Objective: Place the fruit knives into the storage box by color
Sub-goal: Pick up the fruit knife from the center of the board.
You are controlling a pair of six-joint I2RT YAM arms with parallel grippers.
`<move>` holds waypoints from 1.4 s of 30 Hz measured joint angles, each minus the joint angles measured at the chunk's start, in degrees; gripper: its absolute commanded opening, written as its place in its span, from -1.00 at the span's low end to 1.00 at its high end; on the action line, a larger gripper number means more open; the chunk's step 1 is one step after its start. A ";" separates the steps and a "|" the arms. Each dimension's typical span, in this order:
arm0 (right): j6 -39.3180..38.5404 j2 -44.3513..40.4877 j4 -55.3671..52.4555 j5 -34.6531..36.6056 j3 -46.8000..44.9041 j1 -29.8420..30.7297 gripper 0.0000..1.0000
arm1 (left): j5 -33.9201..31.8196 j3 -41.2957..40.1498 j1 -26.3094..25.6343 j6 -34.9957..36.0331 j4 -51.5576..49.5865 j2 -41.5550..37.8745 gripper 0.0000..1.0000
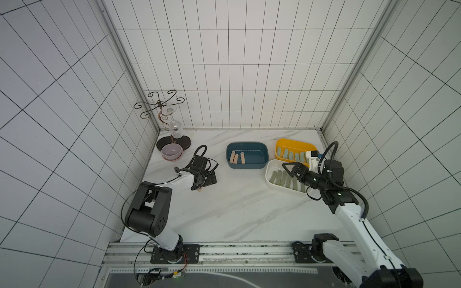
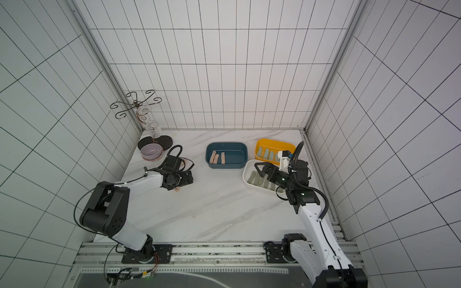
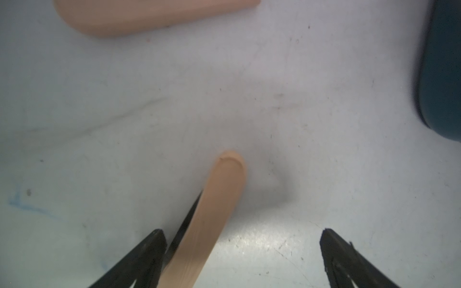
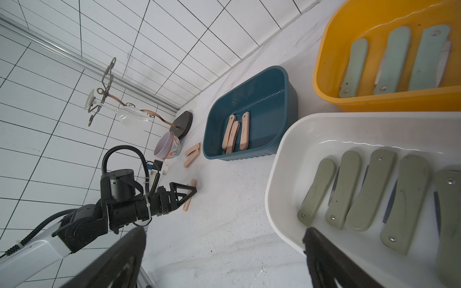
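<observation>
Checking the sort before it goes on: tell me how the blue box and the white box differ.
Colour: the blue box is dark teal, the white box plain white. Contents: the blue box holds three peach-pink knives; the white box holds at least five olive grey-green knives. Fill: the blue box's floor is mostly bare; the white box's row spans much of its length. Both are rounded oblong tubs, each holding one colour only.

Bright, even light is flooding in, glare is gleaming between the left fingers [image 3: 144,259], soft shadow pooling just beyond, everything there blurring.
</observation>
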 measured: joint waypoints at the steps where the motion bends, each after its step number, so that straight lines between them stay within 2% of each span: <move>1: 0.00 0.17 0.02 0.00 0.00 0.00 1.00 | 0.26 -0.07 -0.63 -0.26 -0.26 -0.20 0.95; 7: -0.02 0.59 0.09 0.00 0.00 0.00 1.00 | 0.63 -0.28 -5.88 -2.43 -1.60 -0.90 0.94; 12: -0.02 0.59 0.17 -0.02 0.00 0.00 1.00 | -4.83 -0.46 -6.78 -5.84 -3.63 -0.98 0.94; 18: -0.02 0.98 0.26 -0.04 0.00 0.00 1.00 | -10.93 -0.66 -6.43 -10.47 -4.87 -0.35 0.94; 24: -0.02 1.01 0.28 -0.07 0.00 0.00 1.00 | -12.92 1.25 -3.82 -11.72 -4.85 1.88 0.94; 33: -0.07 1.11 0.28 -0.07 0.00 0.00 1.00 | -12.50 7.89 -0.02 -9.60 -4.55 7.65 0.94; 42: -0.28 1.88 0.28 -0.09 0.00 0.00 1.00 | -9.88 8.13 0.22 -7.32 -4.39 7.48 0.92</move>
